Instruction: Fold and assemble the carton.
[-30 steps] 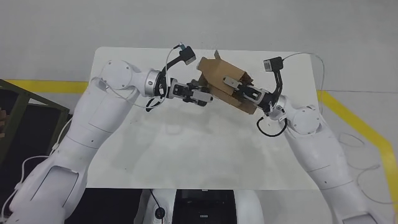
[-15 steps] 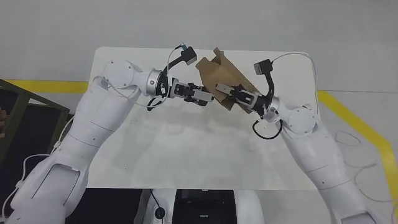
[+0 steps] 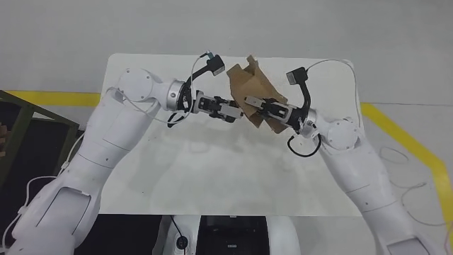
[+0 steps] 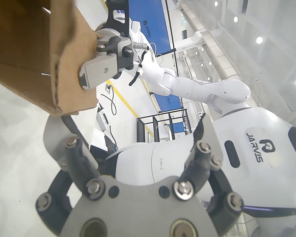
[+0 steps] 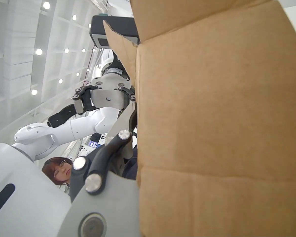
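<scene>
Hanging above the far middle of the white counter (image 3: pixel 212 177), a brown corrugated carton (image 3: pixel 252 85) is being clamped by the right gripper (image 3: pixel 255 104), whose jaws are closing on one wall near a corner. The carton is sitting tilted and only partly formed, its plain panels creased along fold lines and its loose flaps standing open. Just left of it, the left gripper (image 3: pixel 238 112) is being held with jaws spread wide and empty; whether it is touching the cardboard cannot be told.
</scene>
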### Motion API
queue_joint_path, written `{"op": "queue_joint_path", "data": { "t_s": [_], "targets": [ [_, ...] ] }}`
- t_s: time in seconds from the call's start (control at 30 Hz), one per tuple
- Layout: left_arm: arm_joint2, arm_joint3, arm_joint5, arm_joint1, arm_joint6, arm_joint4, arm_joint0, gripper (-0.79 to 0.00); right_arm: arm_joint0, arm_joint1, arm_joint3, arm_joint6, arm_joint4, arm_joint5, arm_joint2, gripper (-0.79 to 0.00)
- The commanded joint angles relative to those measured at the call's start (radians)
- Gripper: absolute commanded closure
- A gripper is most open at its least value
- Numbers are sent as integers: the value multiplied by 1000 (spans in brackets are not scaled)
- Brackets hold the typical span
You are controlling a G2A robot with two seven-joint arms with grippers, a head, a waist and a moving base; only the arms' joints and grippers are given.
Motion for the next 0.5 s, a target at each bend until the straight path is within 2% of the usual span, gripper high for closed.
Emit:
{"op": "queue_joint_path", "data": {
  "t_s": [0.0, 0.13, 0.47],
  "targets": [
    [0, 0, 1, 0, 0, 1, 0, -785, 1, 1, 4, 7, 6, -5, 6, 0],
    [-13, 8, -1, 4, 0, 6, 4, -785, 16, 5, 25, 76, 33, 0, 16, 0],
    [-105, 29, -2, 29, -10, 12, 35, -785, 94, 19, 122, 386, 155, 17, 30, 0]
  ]
}}
